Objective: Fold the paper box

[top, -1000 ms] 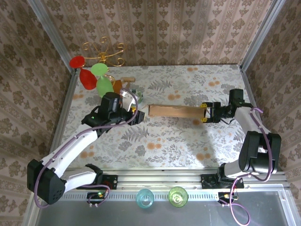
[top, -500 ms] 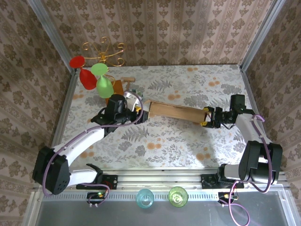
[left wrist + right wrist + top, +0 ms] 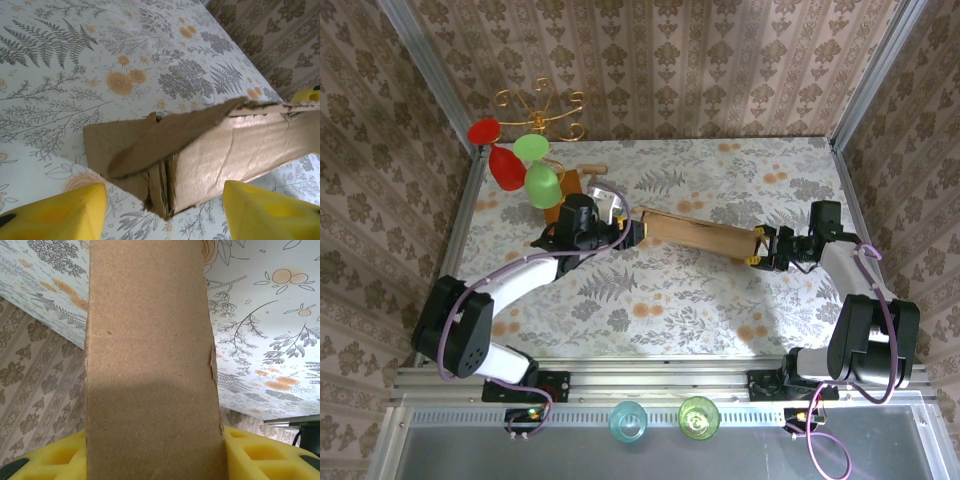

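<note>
Top cam: up high & behind the arms, looks down on the whole table (image 3: 670,300) from far off; arm bases at the bottom. L wrist cam: low, v. near, looks out past left gripper (image 3: 162,202) at one end of the box (image 3: 215,150). R wrist cam: even nearer, past right gripper (image 3: 150,460), along the box's side, table & wall behind. All 3 share box & table.
</note>
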Action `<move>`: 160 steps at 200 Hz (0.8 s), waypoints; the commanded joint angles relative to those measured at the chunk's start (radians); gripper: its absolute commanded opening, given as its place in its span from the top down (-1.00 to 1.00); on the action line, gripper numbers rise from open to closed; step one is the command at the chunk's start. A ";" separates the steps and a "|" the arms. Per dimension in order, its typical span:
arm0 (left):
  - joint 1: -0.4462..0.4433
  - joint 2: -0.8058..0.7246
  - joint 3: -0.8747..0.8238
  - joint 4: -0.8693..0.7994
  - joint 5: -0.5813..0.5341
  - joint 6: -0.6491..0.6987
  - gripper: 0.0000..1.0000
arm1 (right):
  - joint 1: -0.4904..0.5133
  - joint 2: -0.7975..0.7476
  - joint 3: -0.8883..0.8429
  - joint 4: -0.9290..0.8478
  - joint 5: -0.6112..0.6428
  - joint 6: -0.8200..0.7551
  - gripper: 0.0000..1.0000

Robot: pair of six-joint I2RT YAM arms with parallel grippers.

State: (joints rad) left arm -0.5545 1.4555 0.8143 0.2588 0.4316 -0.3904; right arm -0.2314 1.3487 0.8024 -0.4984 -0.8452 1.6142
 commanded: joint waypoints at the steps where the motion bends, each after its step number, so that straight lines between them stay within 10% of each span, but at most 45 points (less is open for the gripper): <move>1: 0.005 0.041 0.049 0.055 0.028 -0.028 -0.26 | -0.008 0.012 -0.011 0.013 -0.038 0.026 0.01; 160: -0.030 0.151 0.205 -0.104 0.008 -0.008 0.84 | -0.015 0.019 -0.015 0.048 -0.038 0.058 0.02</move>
State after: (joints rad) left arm -0.5682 1.5929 0.9737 0.2211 0.4484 -0.4232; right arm -0.2424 1.3552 0.7963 -0.4664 -0.8455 1.6539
